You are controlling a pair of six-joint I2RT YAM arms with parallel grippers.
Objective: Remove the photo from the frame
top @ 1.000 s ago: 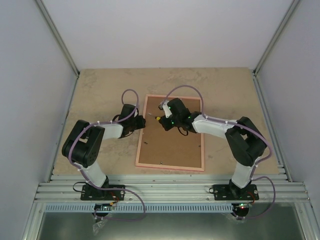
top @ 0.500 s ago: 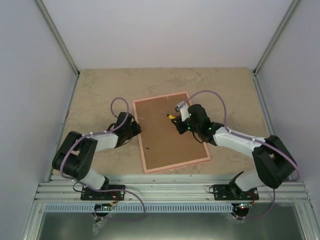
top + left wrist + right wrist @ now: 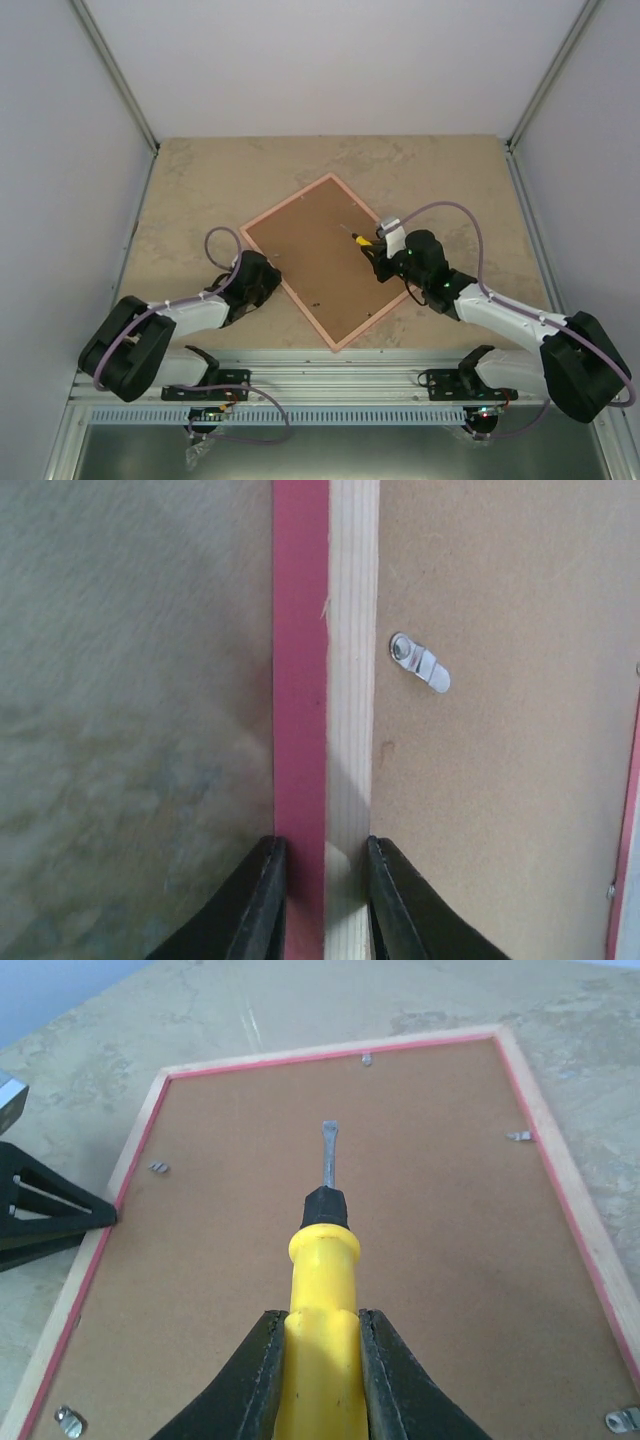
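The task is looking barely begun. The frame (image 3: 287, 201) is lying face down on the table (image 3: 200, 180), and its backing board (image 3: 420, 1260) is sitting inside the rim, so the photo is staying hidden underneath and cannot be seen in any view. Judging from this, the clips need freeing and the board lifting before the print can come out.

The left gripper (image 3: 322, 880) is pinching the frame's side rail between narrow jaws, one finger on the outer pink face and the other on the inner edge of the raw pale wood. Just ahead and to the right of those fingers, a small bright metal clip (image 3: 420, 663) is lying on the board; whether it is turned in or out is hard to tell.

The right gripper (image 3: 322, 1360) is clamping a screwdriver (image 3: 322, 1260) by its glossy yellow handle, with the flat steel blade (image 3: 328, 1155) pointing forward over the middle of the board. Its tip is not touching the board. More clips are sitting along the rim on both sides of and beyond the blade.

The board is looking like matte, fine-grained brown fibreboard; the rail is thin, straight and painted pink; the table is showing a mottled, stone-like beige.
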